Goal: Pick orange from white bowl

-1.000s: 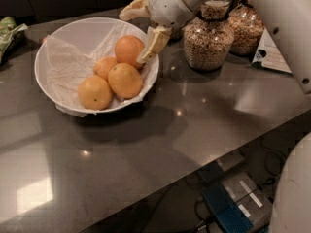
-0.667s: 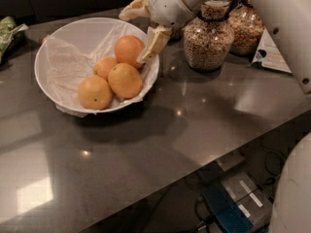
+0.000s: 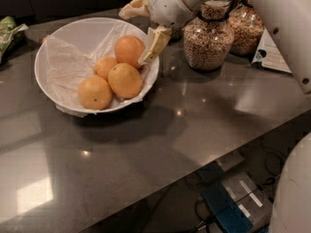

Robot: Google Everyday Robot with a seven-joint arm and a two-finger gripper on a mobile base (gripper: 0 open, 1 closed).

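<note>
Camera view puts the orange (image 3: 128, 50) at the back right of the white bowl (image 3: 73, 30), lying on the crinkled paper (image 3: 63, 67) that lines it. It is the deepest-coloured of the four fruits. It leans against a smaller orange (image 3: 104, 66) to its left and a bigger, paler one (image 3: 125, 80) just in front. A fourth, yellower fruit (image 3: 95, 92) lies at the front.

Being round, the orange has no long axis to speak of. No stem end shows, so I cannot say which way it points, and a grasp should suit it from any side.

The gripper (image 3: 131, 38) hangs over the bowl's right rim with its fingers (image 3: 155, 40) spread wide and holding nothing. One finger reaches out above and behind the orange. The other slants down along its right side, touching it or just short of it; I cannot tell which.

Compared with a second ago, nothing has visibly shifted. Gripper, fruit and bowl all sit where they were, so the arm seems paused at the pre-grasp pose. My judgement is that the pick is not yet made: the fingers must still drop around the orange and close before it can be lifted.

Two glass jars (image 3: 209, 42) of grain stand just right of the bowl on the dark surface (image 3: 146, 144), near the arm's path.
</note>
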